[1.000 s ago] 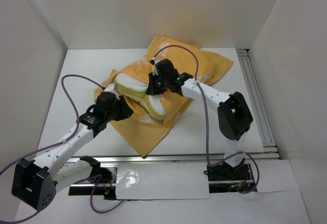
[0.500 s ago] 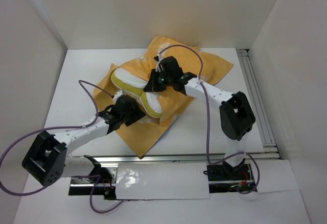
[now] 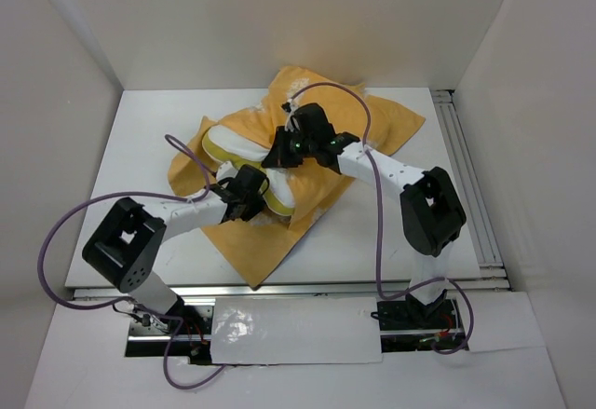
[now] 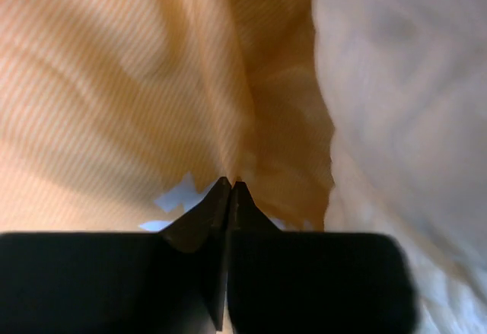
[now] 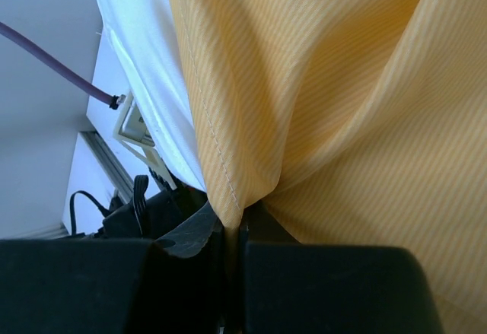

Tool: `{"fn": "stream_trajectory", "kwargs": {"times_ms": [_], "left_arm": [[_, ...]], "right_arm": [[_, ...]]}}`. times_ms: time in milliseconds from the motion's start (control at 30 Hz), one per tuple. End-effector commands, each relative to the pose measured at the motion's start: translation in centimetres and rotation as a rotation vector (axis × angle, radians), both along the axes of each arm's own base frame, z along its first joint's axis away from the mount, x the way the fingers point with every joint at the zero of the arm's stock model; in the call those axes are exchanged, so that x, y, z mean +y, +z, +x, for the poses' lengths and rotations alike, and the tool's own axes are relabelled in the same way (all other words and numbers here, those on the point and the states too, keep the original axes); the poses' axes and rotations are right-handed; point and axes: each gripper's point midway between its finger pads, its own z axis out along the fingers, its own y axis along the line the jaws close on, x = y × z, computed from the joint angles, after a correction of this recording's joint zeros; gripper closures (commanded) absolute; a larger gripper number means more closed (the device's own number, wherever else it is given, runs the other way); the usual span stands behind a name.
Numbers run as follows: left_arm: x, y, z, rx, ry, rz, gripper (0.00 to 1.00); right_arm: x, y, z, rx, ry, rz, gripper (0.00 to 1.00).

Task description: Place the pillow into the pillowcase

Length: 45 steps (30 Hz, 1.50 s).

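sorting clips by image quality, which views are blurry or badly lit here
Left wrist: soft throughout, the pillowcase weave fuzzy and the pillow a white haze, the left tool a dark silhouette. Right wrist: sharp, stitching on the pillowcase readable, the right tool underexposed. Top external: evenly lit, in focus, only soft shadows.

Pillowcase (image 3: 372, 125): orange-yellow face showing, with faint pale prints. It is crumpled and spread diagonally over the middle of the white bench (image 3: 140, 148), one corner pointing to the near edge and another to the far right. A sliver of pale blue shows at a fold in the left wrist view.

Pillow (image 3: 230, 145): white, plump, with a pale yellow edge. It lies bent on the left part of the pillowcase, partly wrapped by its folds. Its left end and near corner are exposed. A stitched hem of the fabric lies against it.
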Motion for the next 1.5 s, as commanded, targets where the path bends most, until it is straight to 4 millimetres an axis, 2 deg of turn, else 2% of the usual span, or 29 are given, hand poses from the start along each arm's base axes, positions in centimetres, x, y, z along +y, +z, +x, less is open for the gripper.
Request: {"fn": "stream_trajectory", "kwargs": {"times_ms": [0,67,133,200,233,267,300,333,367,500,533,567,633,733,767,800,833,900,967,1033,1133,1200,1233,1267,1300,1333,1367,1400,1467], "left_arm": [[-0.5,1.3,1.2,-0.023,0.019,-0.007,1.0],[0.9,1.4,0.4,0.0,0.042,0.055,1.0],[2.1,4.6,0.7,-0.063,0.085,0.07,1.0],[3.4,6.5,-0.4,-0.086,0.064,0.105,1.0],[4.2,9.2,-0.8,-0.155,0.067,0.092,1.0],[4.8,10.3,-1.2,-0.186,0.063,0.094,1.0],[5.3,11.4,-1.7,-0.216,0.06,0.092,1.0],[6.0,11.7,-2.4,-0.237,0.068,0.086,1.0],[6.7,14.0,-3.1,-0.312,0.069,0.055,1.0],[8.8,16.9,-5.3,-0.413,0.078,0.022,1.0],[9.5,17.2,-5.6,-0.417,0.094,0.029,1.0],[10.0,17.0,-6.3,-0.406,0.092,0.037,1.0],[10.5,18.3,-7.0,-0.437,0.073,0.043,1.0],[9.4,18.9,-7.4,-0.453,-0.018,0.023,1.0],[8.5,18.9,-7.7,-0.449,-0.079,0.004,1.0],[7.6,19.1,-7.4,-0.455,-0.114,-0.012,1.0],[7.0,19.0,-7.4,-0.451,-0.145,-0.025,1.0],[5.3,18.8,-7.3,-0.438,-0.224,-0.056,1.0],[4.9,18.8,-7.1,-0.442,-0.243,-0.056,1.0],[4.7,20.9,-6.7,-0.483,-0.256,-0.054,1.0],[4.7,24.5,-6.8,-0.596,-0.271,-0.085,1.0],[4.6,25.9,-6.9,-0.653,-0.283,-0.099,1.0],[4.7,26.2,-7.0,-0.661,-0.282,-0.103,1.0],[4.7,26.2,-7.1,-0.659,-0.276,-0.111,1.0],[4.8,25.1,-7.3,-0.637,-0.279,-0.102,1.0],[4.8,24.7,-7.3,-0.625,-0.271,-0.109,1.0],[4.9,23.9,-7.3,-0.603,-0.256,-0.106,1.0],[4.9,22.7,-7.2,-0.574,-0.254,-0.101,1.0],[5.0,20.8,-7.3,-0.512,-0.238,-0.087,1.0]], "right_arm": [[0.2,5.6,0.5,-0.122,0.014,0.11,1.0],[-0.3,5.5,1.0,-0.139,-0.008,0.069,1.0],[-1.1,2.9,1.1,-0.147,-0.046,-0.056,1.0],[-2.4,0.2,1.5,-0.129,-0.1,-0.172,1.0],[-3.3,-0.3,2.2,-0.156,-0.164,-0.238,1.0],[-3.7,-1.6,2.1,-0.15,-0.187,-0.283,1.0],[-4.4,-1.9,2.6,-0.159,-0.226,-0.316,1.0],[-5.2,-2.9,2.9,-0.157,-0.257,-0.354,1.0],[-5.7,-3.3,3.1,-0.174,-0.296,-0.393,1.0],[-7.3,-4.6,4.1,-0.207,-0.397,-0.519,1.0],[-7.6,-6.1,3.8,-0.19,-0.399,-0.584,1.0],[-7.8,-6.2,4.2,-0.196,-0.45,-0.606,1.0],[-7.9,-7.9,4.5,-0.162,-0.487,-0.628,1.0],[-6.0,-9.6,4.4,-0.144,-0.508,-0.605,1.0],[-5.7,-9.9,4.6,-0.154,-0.547,-0.601,1.0],[-4.5,-9.8,4.3,-0.167,-0.559,-0.59,1.0],[-3.8,-11.1,4.5,-0.166,-0.573,-0.601,1.0],[-1.4,-12.2,4.5,-0.155,-0.562,-0.592,1.0],[-0.4,-13.1,3.6,-0.156,-0.536,-0.621,1.0],[0.0,-13.8,2.7,-0.185,-0.565,-0.656,1.0],[-0.7,-16.2,1.2,-0.128,-0.599,-0.668,1.0],[0.1,-17.5,0.4,-0.08,-0.558,-0.636,1.0],[0.2,-17.5,-0.1,-0.081,-0.549,-0.639,1.0],[1.0,-16.4,0.2,-0.091,-0.55,-0.583,1.0],[1.9,-15.8,-0.2,-0.118,-0.512,-0.568,1.0],[2.4,-14.6,-1.0,-0.14,-0.492,-0.543,0.94],[2.9,-13.6,-0.8,-0.155,-0.485,-0.507,0.75],[3.8,-12.8,-1.6,-0.175,-0.409,-0.492,0.63],[3.7,-10.2,-2.5,-0.19,-0.365,-0.439,0.43]]}}
